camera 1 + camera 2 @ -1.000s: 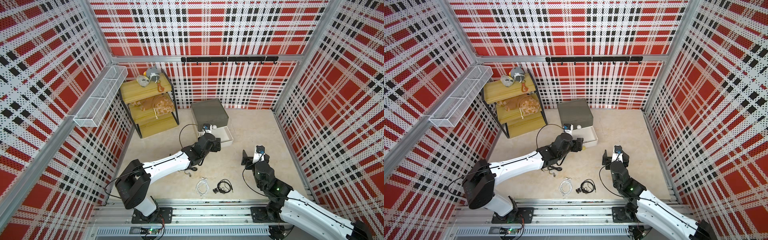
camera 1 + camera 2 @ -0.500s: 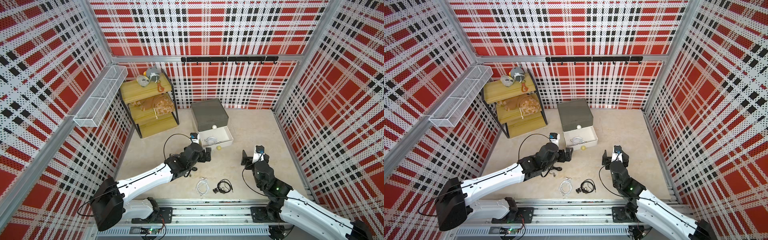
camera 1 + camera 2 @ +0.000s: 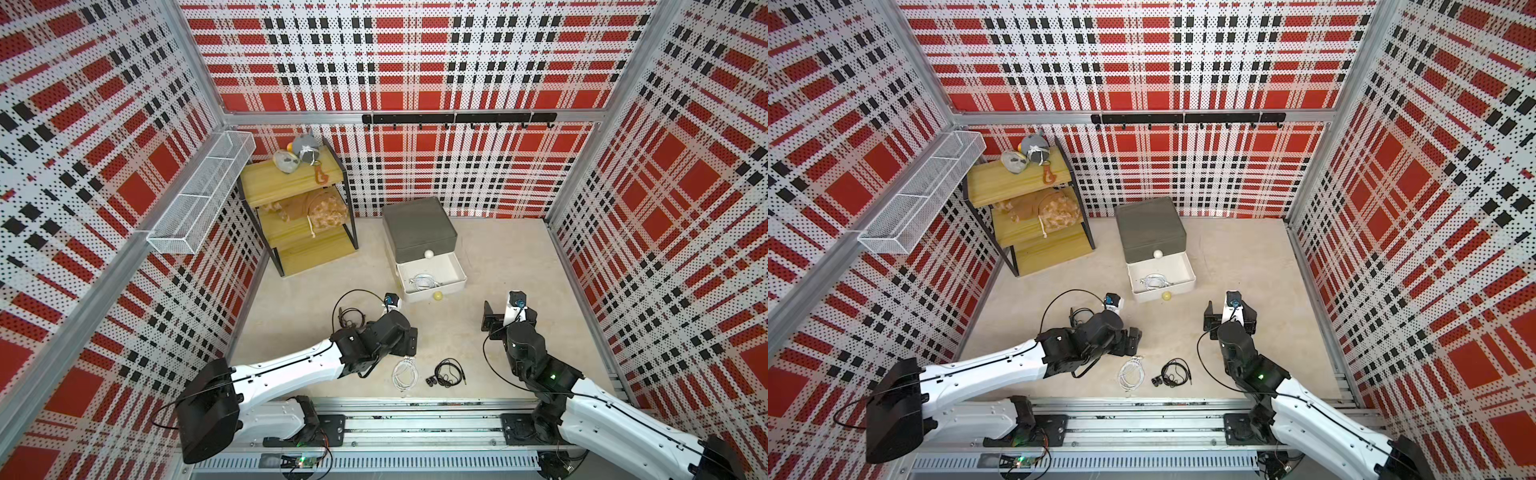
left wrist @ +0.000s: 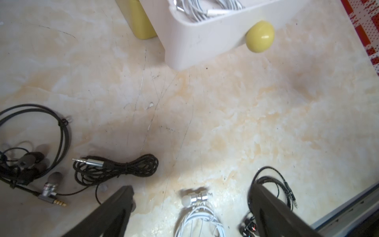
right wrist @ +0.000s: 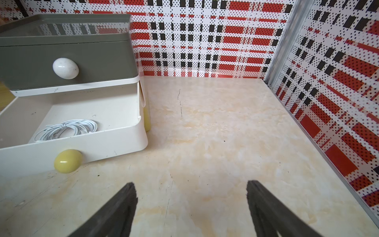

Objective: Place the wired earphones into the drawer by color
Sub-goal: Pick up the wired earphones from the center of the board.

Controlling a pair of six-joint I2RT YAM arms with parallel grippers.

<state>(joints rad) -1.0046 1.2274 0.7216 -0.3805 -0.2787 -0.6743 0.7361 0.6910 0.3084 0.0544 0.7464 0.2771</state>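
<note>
I saw the drawer (image 3: 419,224) standing near the back wall. Its dark grey tier (image 5: 67,61) was shut and its white tier (image 3: 451,287) was pulled out toward the arms. One bundle of white earphones (image 3: 423,281) lay inside the white tier, against its front wall. Only a corner of the mustard tier (image 5: 146,121) showed beneath it. The shelf rack (image 3: 299,249) in the far left corner carried soft toys on its upper two shelves.

The left gripper (image 4: 190,205) was over the table (image 3: 498,257), close to the near rail. Its jaws were spread wide and held nothing. In the left wrist view a loose white coil (image 4: 200,213) lay between the two fingers with its metal earbuds pointing toward the drawer. I could not tell how far above it the fingers (image 4: 114,211) were. A black coil (image 4: 272,190) lay just beside one finger, partly hidden by it. A second black bundle (image 4: 114,169) with a silver jack plug lay near the other finger, and more black earphones (image 4: 30,143) lay beyond that. In both top views the white and black coils lay side by side, well apart from the drawer.

The right gripper (image 5: 190,197) pointed at bare table near the pulled-out tier's corner, jaws wide apart and empty.
</note>
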